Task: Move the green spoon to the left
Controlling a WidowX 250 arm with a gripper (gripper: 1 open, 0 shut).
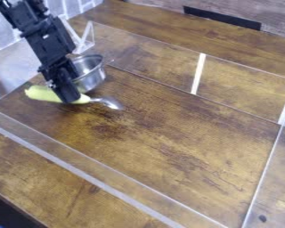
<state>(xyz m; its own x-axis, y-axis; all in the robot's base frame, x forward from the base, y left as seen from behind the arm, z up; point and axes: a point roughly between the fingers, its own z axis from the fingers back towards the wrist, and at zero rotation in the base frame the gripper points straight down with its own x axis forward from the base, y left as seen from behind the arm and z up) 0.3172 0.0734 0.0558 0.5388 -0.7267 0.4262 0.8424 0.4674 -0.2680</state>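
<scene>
Here, in the upper left of the frame, the gripper (68, 92) is clamped narrow on the handle of the green spoon (44, 93) — its long axis runs left to right, metal bowl pointing right, just in front of the pot (88, 71) — with open wood further left.

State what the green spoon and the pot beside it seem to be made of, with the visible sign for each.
Green spoon: matte yellow-green handle, probably plastic; shiny grey bowl, likely metal.
Pot: bright reflective silver wall, apparently polished steel.
</scene>
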